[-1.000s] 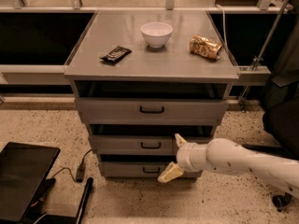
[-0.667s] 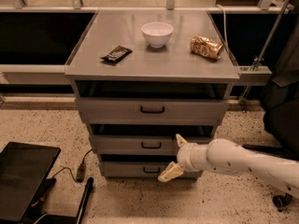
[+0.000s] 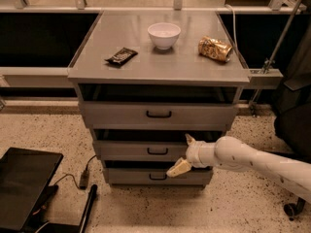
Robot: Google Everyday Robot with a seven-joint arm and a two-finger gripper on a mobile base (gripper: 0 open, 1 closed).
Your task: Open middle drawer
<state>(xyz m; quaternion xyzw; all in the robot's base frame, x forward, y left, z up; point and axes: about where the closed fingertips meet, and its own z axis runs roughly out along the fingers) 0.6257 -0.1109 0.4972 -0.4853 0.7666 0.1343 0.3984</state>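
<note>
We judge the job barely begun: the middle drawer looks not yet pulled out, and our gripper, at 3 o'clock of its black handle, has its jaws spread wide, holding nothing.

Middle drawer: wide shallow grey metal, flat front panel, small black loop handle at centre. Second of three in the stack, under top drawer, above lowest drawer. Front level and square, dark gap along its top edge. Cannot tell if pulled out at all. Gripper in front of panel's right part, just right of handle, clear of it. Fingers spread vertically, upper tip near drawer's top edge, lower tip down by lowest drawer.
</note>
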